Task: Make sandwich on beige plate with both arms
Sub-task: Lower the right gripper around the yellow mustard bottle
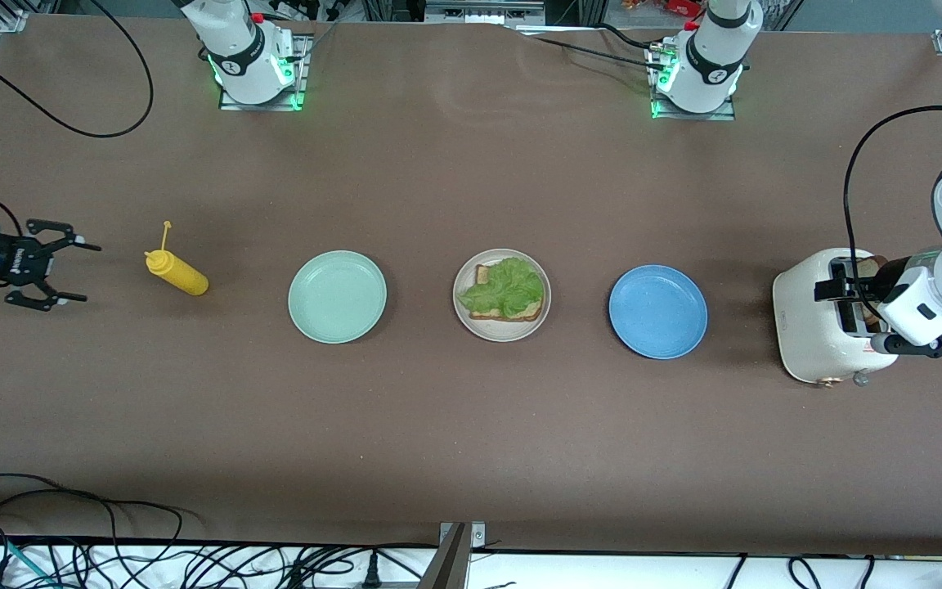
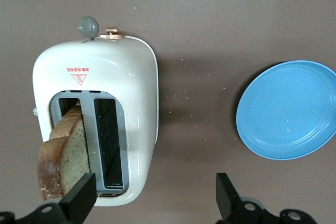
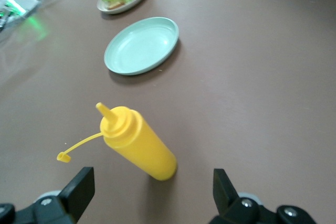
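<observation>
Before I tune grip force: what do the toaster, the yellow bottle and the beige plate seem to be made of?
Toaster: looks like glossy cream plastic or enamelled metal; its shell shows a soft sheen, with a coppery knob.
Yellow bottle: probably soft squeeze plastic, smooth and semi-matte, with a thin tethered cap.
Beige plate: matte, no glare; plastic or ceramic, I cannot tell which.

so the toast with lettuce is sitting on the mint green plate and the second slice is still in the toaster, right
Not quite. The toast with lettuce sits on the beige plate, as the front view shows; the mint green plate beside it holds nothing. The second slice does stand in the toaster, seen in the left wrist view with the open left gripper over it.
</observation>
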Available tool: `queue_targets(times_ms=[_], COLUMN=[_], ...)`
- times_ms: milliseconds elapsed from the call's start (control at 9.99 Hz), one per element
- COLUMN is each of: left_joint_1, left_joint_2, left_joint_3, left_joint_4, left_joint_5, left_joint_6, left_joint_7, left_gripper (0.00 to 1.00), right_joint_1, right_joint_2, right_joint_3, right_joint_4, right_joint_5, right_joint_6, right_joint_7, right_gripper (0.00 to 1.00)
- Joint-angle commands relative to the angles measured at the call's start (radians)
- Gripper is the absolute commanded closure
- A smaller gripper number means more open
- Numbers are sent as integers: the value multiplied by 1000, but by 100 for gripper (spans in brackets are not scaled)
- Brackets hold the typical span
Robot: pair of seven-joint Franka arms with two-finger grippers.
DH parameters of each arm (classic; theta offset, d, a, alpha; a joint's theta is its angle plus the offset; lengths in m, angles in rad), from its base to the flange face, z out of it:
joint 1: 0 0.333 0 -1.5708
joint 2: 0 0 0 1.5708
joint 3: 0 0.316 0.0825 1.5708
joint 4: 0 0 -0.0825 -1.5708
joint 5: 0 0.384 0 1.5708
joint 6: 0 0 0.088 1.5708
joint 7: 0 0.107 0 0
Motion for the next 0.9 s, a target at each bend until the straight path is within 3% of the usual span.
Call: queue_targets(times_ms=[0,801], left_joint_1=[-4,-5], left_joint_2=[-1,0], left_joint_3=[-3,-3], left_joint_4=[8,8], left_joint_5=[34,34], left_joint_6=[-13,-14], left_joint_7=[-15,-16], left_gripper=[0,0], right_joint_1=[-30,-41], right_joint_2=[59,226], right_joint_3=[11,23], right_joint_4=[-46,-44], right_joint_5=[72,175], right_joint_6=[12,0], right_joint_7=[-159,-302], right_gripper=[0,0])
